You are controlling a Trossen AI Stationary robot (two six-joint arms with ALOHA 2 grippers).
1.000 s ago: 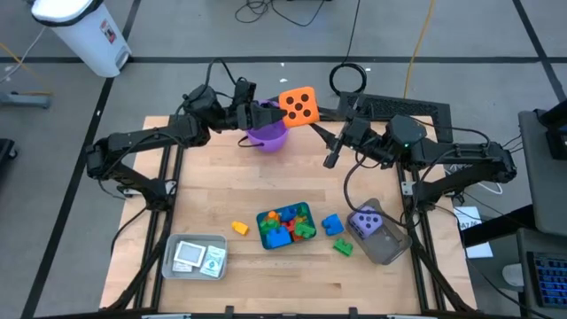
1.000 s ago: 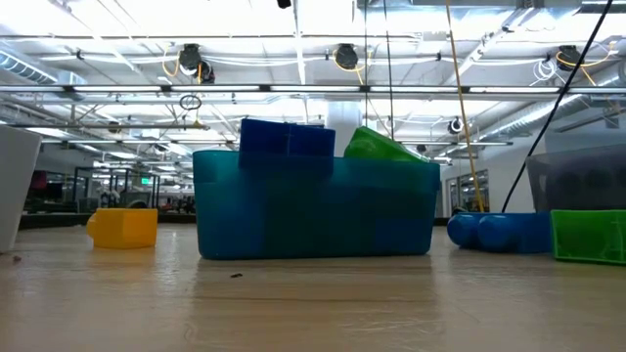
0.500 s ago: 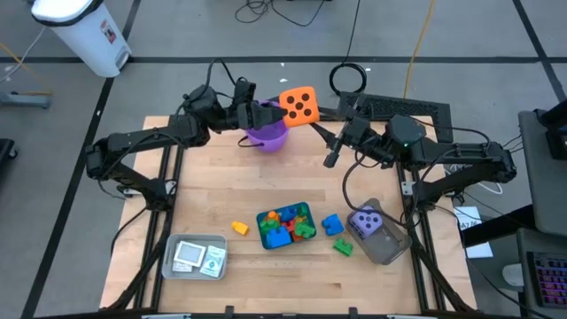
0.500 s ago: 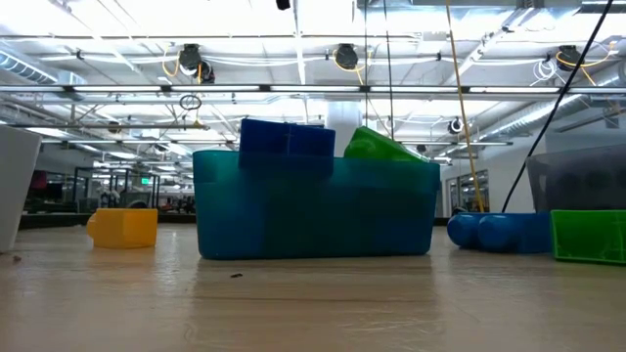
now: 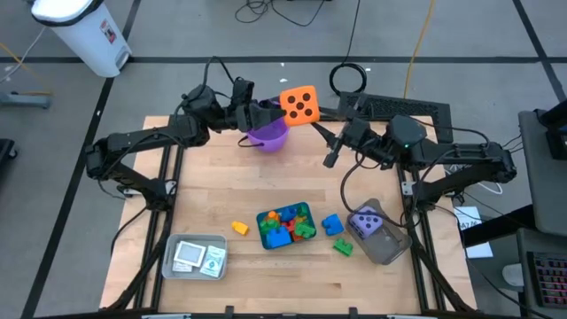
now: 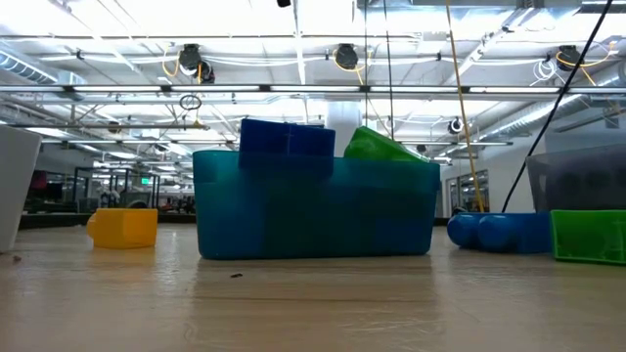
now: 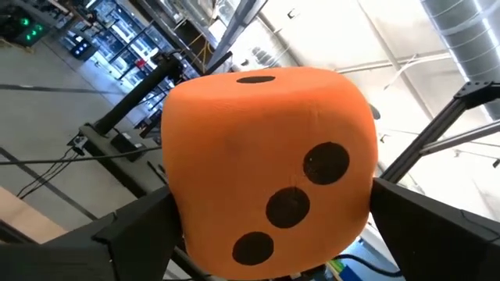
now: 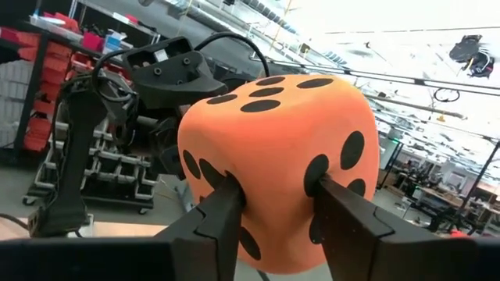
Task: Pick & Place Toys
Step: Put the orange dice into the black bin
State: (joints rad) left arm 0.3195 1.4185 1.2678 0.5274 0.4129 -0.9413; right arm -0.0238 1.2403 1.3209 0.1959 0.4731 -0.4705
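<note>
High view: a grey tray [image 5: 182,266] holding cards [image 5: 187,253] sits at the worktop's [image 5: 221,177] near left. The left hand [image 7: 272,191] is released, its fingers [image 7: 133,230] spread wide either side of the orange die [image 5: 299,105]; I cannot tell whether they touch it. The die hangs in the air at the far edge, just right of the purple bucket [image 5: 268,135]. A yellow brick [image 5: 239,228] lies beside the teal tray [image 5: 262,232] of bricks [image 5: 285,223]. The right hand [image 8: 277,187] is clenched on the orange die, its fingertips [image 8: 226,195] denting it. A blue brick [image 5: 332,223] and a green brick [image 5: 343,248] lie near a clear tray [image 5: 390,248] holding the purple die [image 5: 366,221].
</note>
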